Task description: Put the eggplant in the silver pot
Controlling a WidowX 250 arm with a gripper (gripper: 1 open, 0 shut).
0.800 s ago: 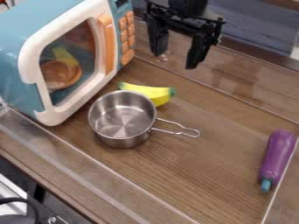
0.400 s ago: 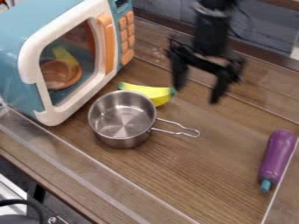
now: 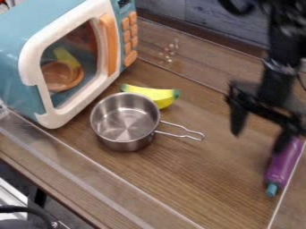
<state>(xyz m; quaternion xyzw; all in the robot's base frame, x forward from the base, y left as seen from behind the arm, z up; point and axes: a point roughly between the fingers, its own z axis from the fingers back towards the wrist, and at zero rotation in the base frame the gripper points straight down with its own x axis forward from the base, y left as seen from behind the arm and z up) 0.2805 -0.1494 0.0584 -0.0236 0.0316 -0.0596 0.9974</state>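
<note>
A dark wooden tabletop (image 3: 180,192) with a raised rim fills the view, and a teal-and-white toy microwave (image 3: 66,54) stands at its far left. In under a second the arm has swept from the far side near the microwave, across the middle, over to the right. Its gripper (image 3: 263,125) now hangs pointing down with the jaws spread wide and nothing between them, just above and beside the upper end of the eggplant (image 3: 282,163). To my eye this is the approach for the pick: it is lining up on the eggplant and has not taken hold.

The eggplant lies at the right edge of the table, lengthwise from far to near, well apart from the silver pot (image 3: 124,122). The pot sits left of centre, empty, with its wire handle pointing right.

By count: one eggplant, one pot, one yellow banana toy (image 3: 152,96) touching the pot's far rim, one microwave and one arm.
</note>
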